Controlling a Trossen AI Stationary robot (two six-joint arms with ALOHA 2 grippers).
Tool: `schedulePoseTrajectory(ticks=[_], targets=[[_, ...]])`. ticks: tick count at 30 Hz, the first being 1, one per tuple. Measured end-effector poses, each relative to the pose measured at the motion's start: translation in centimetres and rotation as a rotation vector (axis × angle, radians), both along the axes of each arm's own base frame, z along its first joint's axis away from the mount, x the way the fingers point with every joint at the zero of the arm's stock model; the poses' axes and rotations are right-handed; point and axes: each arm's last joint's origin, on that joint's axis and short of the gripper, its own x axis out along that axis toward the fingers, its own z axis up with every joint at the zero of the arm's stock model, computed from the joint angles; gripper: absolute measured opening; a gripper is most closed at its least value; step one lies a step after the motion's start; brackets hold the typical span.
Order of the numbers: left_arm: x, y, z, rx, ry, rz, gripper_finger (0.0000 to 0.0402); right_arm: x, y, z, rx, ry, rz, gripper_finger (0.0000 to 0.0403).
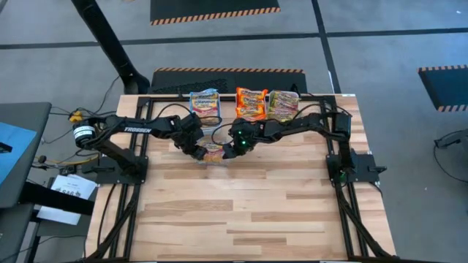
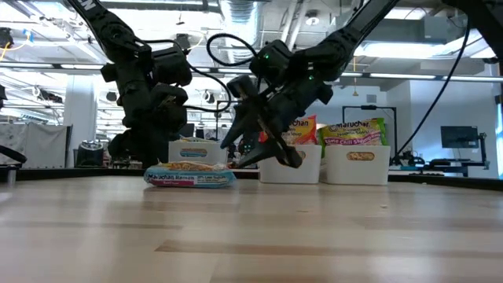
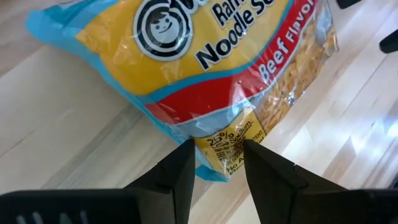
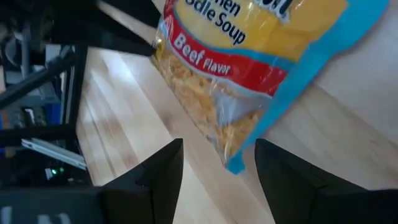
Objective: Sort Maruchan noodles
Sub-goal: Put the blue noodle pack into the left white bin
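Beef packet point(image 1: 213, 152) sits flat on the table point(image 1: 248, 212), upper centre of the high view: blue edge, red band, yellow noodle print, clear window showing noodles. Left gripper point(image 3: 216, 160) is part open over its blue corner seam. Right gripper point(image 4: 217, 163) hangs spread over the opposite end, not touching. Three white bins point(image 2: 357, 164) along the top edge hold sorted packets: blue, orange point(image 1: 251, 103), green. Lower half of the tabletop is bare wood, open room toward the bottom edge.
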Motion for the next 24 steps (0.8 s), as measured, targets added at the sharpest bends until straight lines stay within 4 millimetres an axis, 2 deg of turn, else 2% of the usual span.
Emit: schedulePoseTrajectory(ticks=[11,24], targets=[[0.02,0.01,-0.10,-0.007,0.004,0.008,0.0121,0.18,-0.28,-0.56,-0.017,0.032,-0.128,0.0223],[0.08,-0.09,-0.01,-0.018,-0.024,-0.046,0.0121,0.44,-0.26,-0.33,-0.042,0.002,-0.152,0.0223]])
